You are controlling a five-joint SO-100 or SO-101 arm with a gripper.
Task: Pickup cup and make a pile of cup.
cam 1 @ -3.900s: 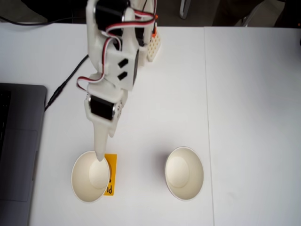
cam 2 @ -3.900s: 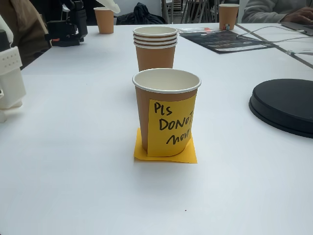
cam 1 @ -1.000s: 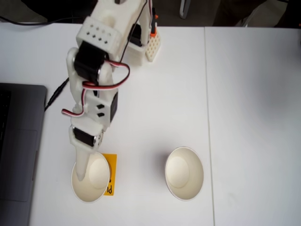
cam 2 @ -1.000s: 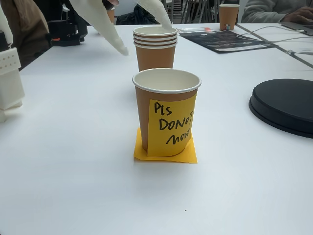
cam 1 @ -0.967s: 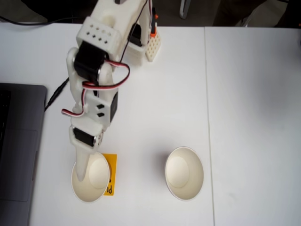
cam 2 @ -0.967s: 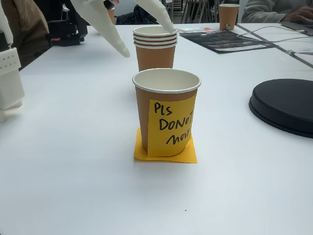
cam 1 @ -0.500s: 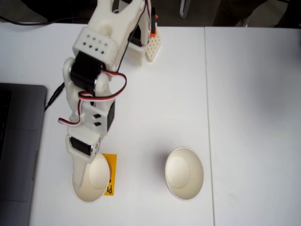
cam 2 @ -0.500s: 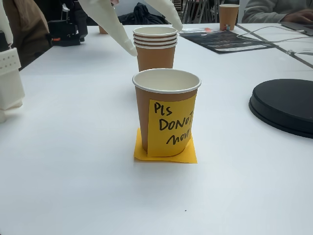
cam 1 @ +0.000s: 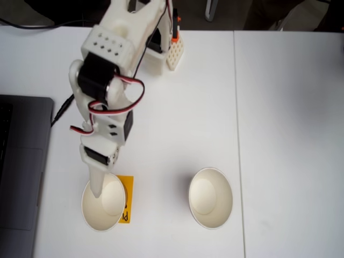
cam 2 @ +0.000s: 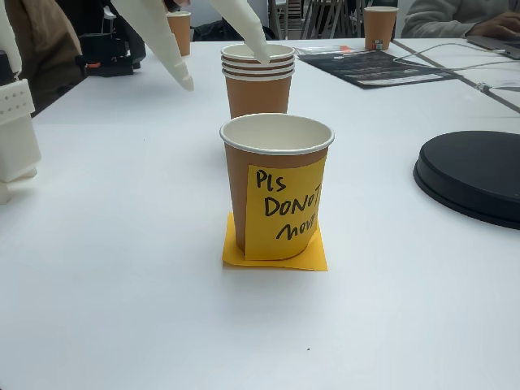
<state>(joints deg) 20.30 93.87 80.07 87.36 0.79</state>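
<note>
- The tool (cam 2: 221,69), two tapered white plastic fingers, is seen spread apart, one tip over the rim of a stack (cam 2: 257,80) of brown paper cups.
- The cup (cam 2: 276,185), brown-walled with a yellow handwritten note, stands upright on a flat yellow square (cam 2: 275,253) on the smooth white worktop (cam 2: 122,244).

A grey laptop (cam 1: 21,172) lies at the white table's (cam 1: 279,134) left edge; a black round disc (cam 2: 475,175) sits right.
</note>
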